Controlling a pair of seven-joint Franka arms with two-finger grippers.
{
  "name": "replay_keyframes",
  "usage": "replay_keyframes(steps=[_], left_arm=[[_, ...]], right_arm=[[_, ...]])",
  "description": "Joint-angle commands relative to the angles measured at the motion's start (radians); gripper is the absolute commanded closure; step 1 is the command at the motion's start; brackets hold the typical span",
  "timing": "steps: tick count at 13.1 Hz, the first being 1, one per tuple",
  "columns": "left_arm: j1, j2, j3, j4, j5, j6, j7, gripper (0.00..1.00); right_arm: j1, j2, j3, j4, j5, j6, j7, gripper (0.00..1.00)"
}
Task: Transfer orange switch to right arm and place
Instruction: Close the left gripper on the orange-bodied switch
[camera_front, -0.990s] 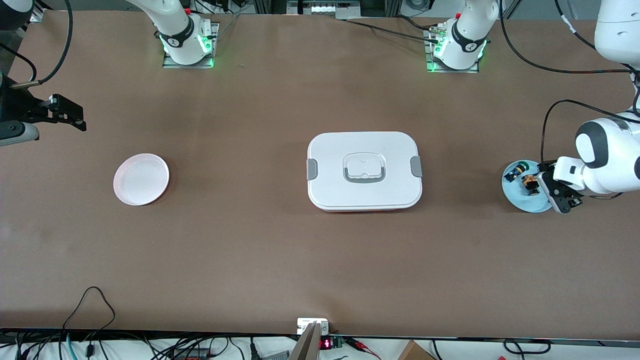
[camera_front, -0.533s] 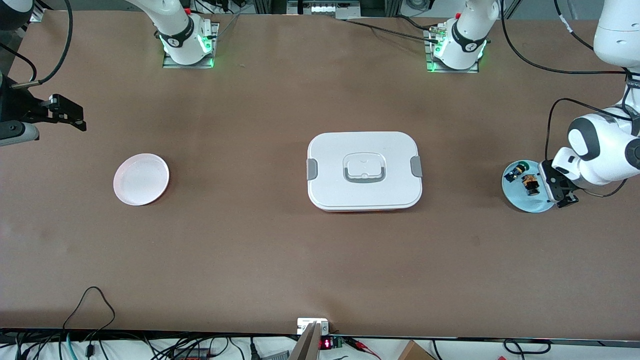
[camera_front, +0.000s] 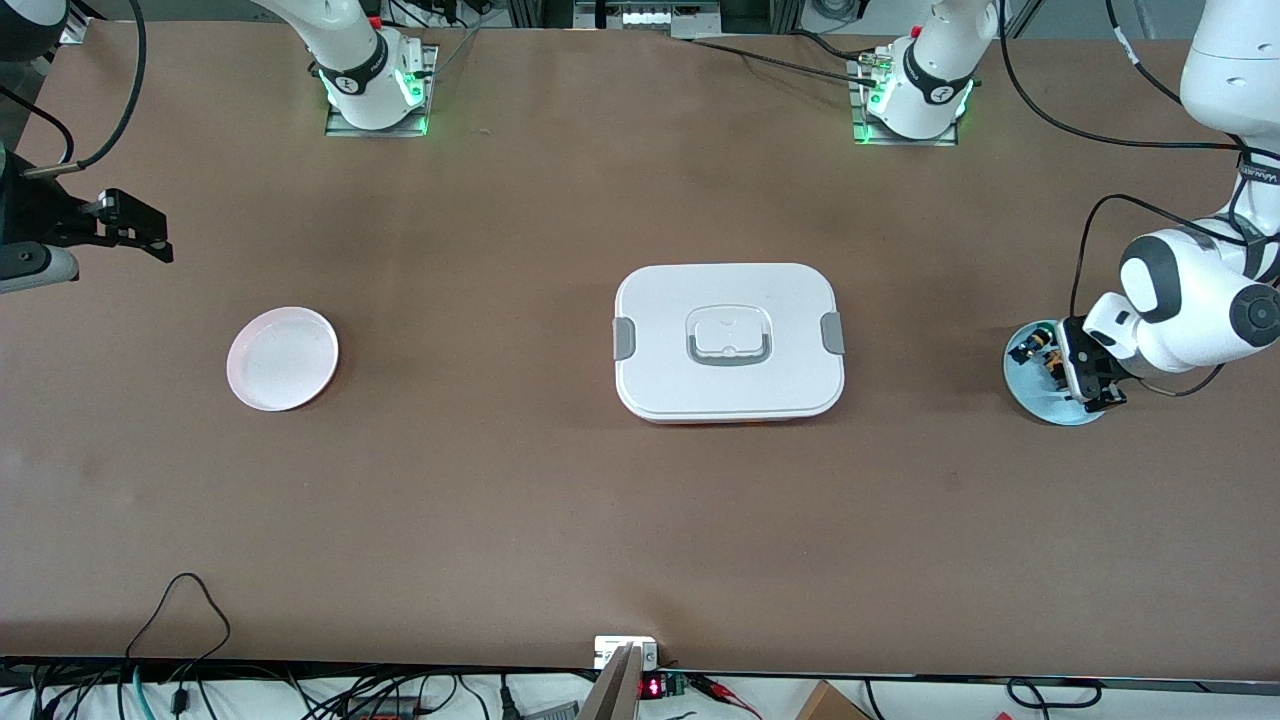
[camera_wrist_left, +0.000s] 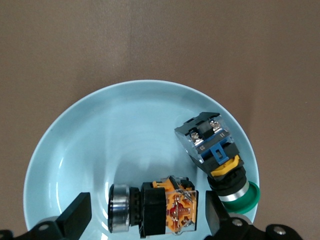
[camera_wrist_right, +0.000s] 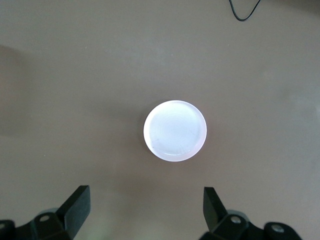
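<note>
The orange switch (camera_wrist_left: 160, 207) lies on its side in a light-blue plate (camera_wrist_left: 100, 140), black body with an orange section and a silver cap. My left gripper (camera_wrist_left: 145, 216) is open and straddles it, one finger off each end, not touching. In the front view the left gripper (camera_front: 1086, 376) hangs low over the plate (camera_front: 1040, 402) at the left arm's end, partly hiding the orange switch (camera_front: 1050, 362). My right gripper (camera_front: 128, 228) waits open and empty in the air at the right arm's end, fingers spread in its wrist view (camera_wrist_right: 144, 206).
A second switch with a blue part and a green cap (camera_wrist_left: 216, 152) lies beside the orange one in the same plate (camera_front: 1023, 350). A pale pink plate (camera_front: 283, 358) (camera_wrist_right: 175, 131) sits toward the right arm's end. A white lidded box (camera_front: 728, 340) stands mid-table.
My left gripper has moved in over the blue plate toward the orange switch. The right arm has not moved.
</note>
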Motion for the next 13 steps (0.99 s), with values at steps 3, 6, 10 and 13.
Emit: replay_keyframes(steps=[3,6,10,13], left_arm=[[0.060,-0.027,-0.024,-0.020,0.007,-0.008,0.062,0.00],[0.060,-0.021,-0.028,-0.020,0.007,-0.008,0.065,0.00],[0.060,-0.010,-0.030,-0.020,0.007,-0.007,0.067,0.00],[0.063,-0.001,-0.037,-0.022,0.007,-0.007,0.067,0.00]], right_arm=[[-0.001,0.008,0.002,0.005,-0.008,0.002,-0.004,0.00],[-0.004,0.014,0.004,0.005,-0.007,0.002,-0.015,0.00],[-0.006,0.024,0.002,0.007,-0.005,0.014,-0.015,0.00],[-0.004,0.024,0.004,0.007,-0.005,0.016,-0.015,0.00]])
